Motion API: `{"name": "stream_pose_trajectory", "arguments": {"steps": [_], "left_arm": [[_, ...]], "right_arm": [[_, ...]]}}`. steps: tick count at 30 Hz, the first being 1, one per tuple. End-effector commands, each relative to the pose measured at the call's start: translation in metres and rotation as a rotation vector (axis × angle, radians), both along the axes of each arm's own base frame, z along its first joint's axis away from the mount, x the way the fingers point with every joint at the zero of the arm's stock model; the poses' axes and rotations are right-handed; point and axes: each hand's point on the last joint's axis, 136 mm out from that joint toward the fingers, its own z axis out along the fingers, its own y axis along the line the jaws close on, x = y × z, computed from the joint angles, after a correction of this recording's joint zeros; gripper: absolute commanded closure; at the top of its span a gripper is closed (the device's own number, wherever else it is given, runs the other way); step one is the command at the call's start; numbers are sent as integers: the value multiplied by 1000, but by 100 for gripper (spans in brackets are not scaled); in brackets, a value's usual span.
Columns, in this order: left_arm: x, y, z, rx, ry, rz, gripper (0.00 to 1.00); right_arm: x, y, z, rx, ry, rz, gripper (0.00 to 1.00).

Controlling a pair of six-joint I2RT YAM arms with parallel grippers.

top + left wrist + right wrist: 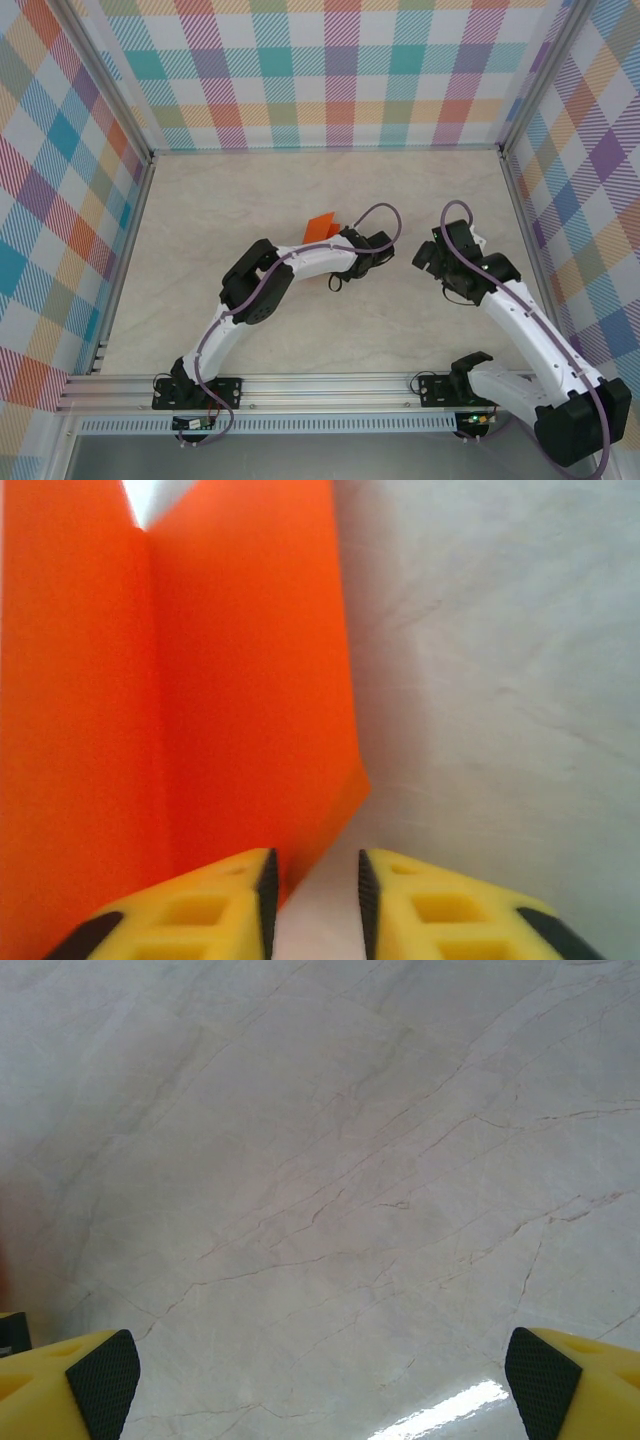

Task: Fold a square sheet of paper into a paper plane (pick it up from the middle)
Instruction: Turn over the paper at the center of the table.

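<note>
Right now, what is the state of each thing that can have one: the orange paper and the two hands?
orange paper: folded, with a visible crease; its edge lies beside one finger of the left hand, not clamped.
left hand: partly open, fingers apart, holding nothing.
right hand: wide open, empty, over the table.

The square sheet of paper point(320, 227) point(230, 680), bright orange, lies folded and creased near the table point(400, 190) centre.
</note>
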Motion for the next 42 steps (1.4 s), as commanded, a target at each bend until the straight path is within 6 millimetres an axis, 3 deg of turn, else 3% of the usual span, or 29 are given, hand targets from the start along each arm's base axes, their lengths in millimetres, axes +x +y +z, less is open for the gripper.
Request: {"name": "stream_pose_trajectory", "arguments": {"steps": [1, 6, 10, 13, 17, 22, 28, 32, 35, 42], "left_arm": [[-12, -38, 40, -303, 52, 18, 56], [-19, -55, 89, -616, 121, 52, 35], [-17, -36, 115, -766, 137, 123, 26], [-11, -2, 125, -838, 110, 211, 20], [5, 68, 121, -894, 41, 402, 13], [8, 148, 105, -880, -29, 595, 8], [-1, 204, 89, -847, -67, 751, 3], [-5, 218, 84, -873, -69, 805, 0], [-6, 219, 81, -884, -56, 818, 0], [-4, 212, 80, -914, -31, 808, 0]], "right_arm": [[9, 9, 11, 36, -19, 38, 4], [22, 25, 14, 88, -20, 89, 5], [37, 48, 15, 159, -24, 171, 9], [53, 81, 15, 266, -20, 289, 22], [72, 139, 3, 419, 30, 423, 36], [87, 215, -20, 442, 98, 548, 38], [104, 298, -46, 466, 163, 642, 40], [114, 336, -70, 474, 217, 680, 41], [118, 349, -88, 464, 259, 688, 42], [110, 345, -120, 401, 342, 729, 42]]}}
